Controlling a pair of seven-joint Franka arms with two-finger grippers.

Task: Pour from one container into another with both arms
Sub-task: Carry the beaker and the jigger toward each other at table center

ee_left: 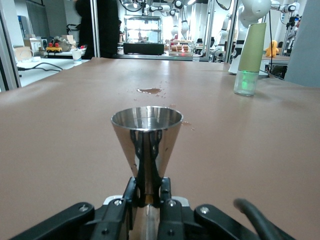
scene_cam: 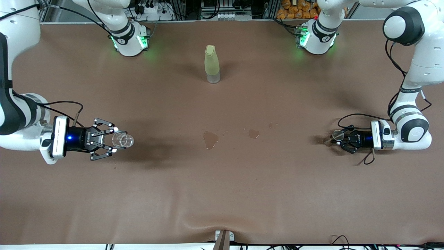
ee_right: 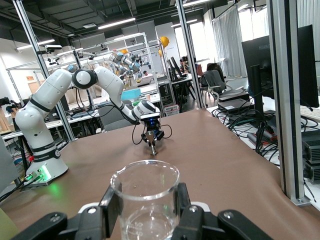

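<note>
You have a brown-covered worktop (scene_cam: 222,194) filling the frame, creased at the lower centre, with 2 small wet spills (scene_cam: 210,138) near the middle. The wrist views show a lab with aluminium frames, monitors and more robot arms around it.

At the left of the frame, the right arm's pincer (scene_cam: 110,139) is pinching a clear glass beaker (scene_cam: 122,140), held off the worktop. Its mouth faces up in the right wrist view; you can see nothing in it there.

At the right of the frame, low at the worktop, the left arm's pincer (scene_cam: 338,138) is pressed together on a steel cone-shaped measuring cup (scene_cam: 336,135). It grips the narrow waist, long axis upright, wide mouth up. Its contents are hidden.

In the upper centre stands a pale yellow-green bottle (scene_cam: 212,64), upright and capped, well apart from both pincers.
</note>
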